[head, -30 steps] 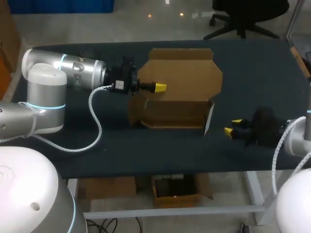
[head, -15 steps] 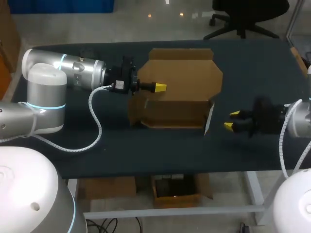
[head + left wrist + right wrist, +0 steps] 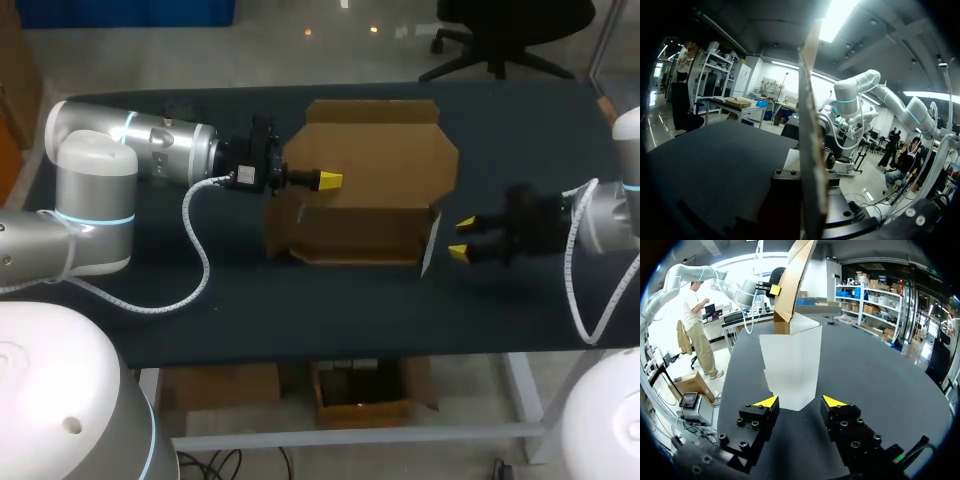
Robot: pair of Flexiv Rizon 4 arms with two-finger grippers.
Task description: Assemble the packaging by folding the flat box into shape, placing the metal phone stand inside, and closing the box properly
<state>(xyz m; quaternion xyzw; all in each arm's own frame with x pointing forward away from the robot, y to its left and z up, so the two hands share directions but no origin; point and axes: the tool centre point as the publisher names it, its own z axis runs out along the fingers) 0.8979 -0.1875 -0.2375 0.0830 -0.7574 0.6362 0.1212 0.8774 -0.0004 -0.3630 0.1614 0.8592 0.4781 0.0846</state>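
Closing in from the right, the right gripper [image 3: 462,237] has slid across the dark table [image 3: 520,130] to just beside the white-faced end flap [image 3: 431,240] of the half-folded brown cardboard box [image 3: 380,160] at mid-table, its fingers spread wide. The left gripper [image 3: 330,181] stays pinched on the box's left wall, steadying it. That flap looks next to be folded; no metal stand is in sight yet.

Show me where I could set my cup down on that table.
The widest bare patch is the front strip of the table, between the cardboard box and the near edge. The far right corner, behind the right gripper, is bare. It is crowded mid-table: the left gripper pinches the box's lid, and the open right gripper sits off its right flap.
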